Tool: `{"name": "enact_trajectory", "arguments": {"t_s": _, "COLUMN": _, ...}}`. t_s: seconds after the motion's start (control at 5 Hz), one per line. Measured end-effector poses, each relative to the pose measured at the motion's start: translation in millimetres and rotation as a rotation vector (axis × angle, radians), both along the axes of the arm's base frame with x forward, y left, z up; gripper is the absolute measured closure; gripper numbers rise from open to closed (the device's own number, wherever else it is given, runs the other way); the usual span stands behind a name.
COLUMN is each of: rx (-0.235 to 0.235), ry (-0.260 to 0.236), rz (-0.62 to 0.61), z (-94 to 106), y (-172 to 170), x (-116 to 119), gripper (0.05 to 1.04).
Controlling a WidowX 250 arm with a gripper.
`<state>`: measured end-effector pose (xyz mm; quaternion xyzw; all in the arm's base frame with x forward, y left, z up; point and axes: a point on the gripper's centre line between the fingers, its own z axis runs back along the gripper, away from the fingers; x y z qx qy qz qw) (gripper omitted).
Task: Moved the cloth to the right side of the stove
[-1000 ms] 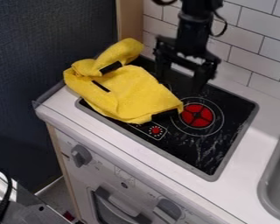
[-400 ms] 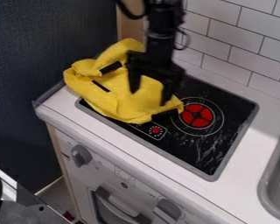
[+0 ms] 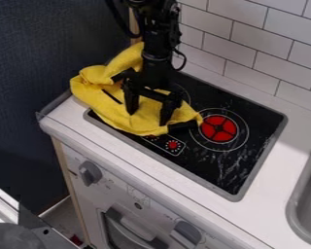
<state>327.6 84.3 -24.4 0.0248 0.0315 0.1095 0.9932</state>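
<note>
White tiles (image 3: 242, 53) behind, pale tabletop (image 3: 265, 206) below, and there's the yellow cloth (image 3: 112, 114), crumpled over the left part of the stove (image 3: 249, 119) and spilling past its frame onto the counter's left end. Right above it, the end effector (image 3: 147, 118), fingers spread wide, nothing pinched between them! So the cloth lies directly beneath and spreads out to both sides, its long run slanting from the upper-left fold to the lower-right corner, which reaches just beside the red burner (image 3: 217, 128). Whether the tips touch fabric, I can't tell. Next move, I'd say: down a touch, close on a fold, then over towards the burner side; too shallow a bite and it could slip free. Further right, a grey sink (image 3: 307, 194), contents impossible to call.
</note>
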Motion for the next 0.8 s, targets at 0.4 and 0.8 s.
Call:
{"name": "enact_trajectory", "arguments": {"t_s": 0.4, "rx": -0.065, "ry": 0.009, "rz": -0.022, "z": -4.1, "y": -25, "x": 5, "gripper": 0.084}}
{"name": "enact_trajectory", "arguments": {"t_s": 0.8, "rx": -0.113, "ry": -0.020, "rz": -0.041, "z": -6.5, "y": -62, "x": 14, "gripper": 0.084}}
